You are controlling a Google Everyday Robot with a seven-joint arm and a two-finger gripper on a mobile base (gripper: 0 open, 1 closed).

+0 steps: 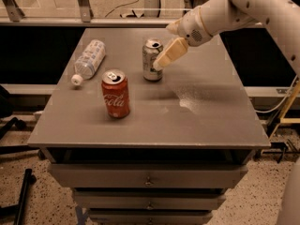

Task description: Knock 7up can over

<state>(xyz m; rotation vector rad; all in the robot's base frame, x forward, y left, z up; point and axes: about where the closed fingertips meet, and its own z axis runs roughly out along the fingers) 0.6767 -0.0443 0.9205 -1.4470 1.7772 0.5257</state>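
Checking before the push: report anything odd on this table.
Only the water bottle lies on its side, at the left rear of the table; the 7up can and Coca-Cola can stand upright. The gripper hangs close by the 7up can's right side.

Robotics lab or workshop: grey bench (211, 118) with drawers (147, 176), speckled floor (49, 193), loose cable (124, 7). Gripper (161, 63) hangs over the bench's far half, beside the 7up can (148, 65).
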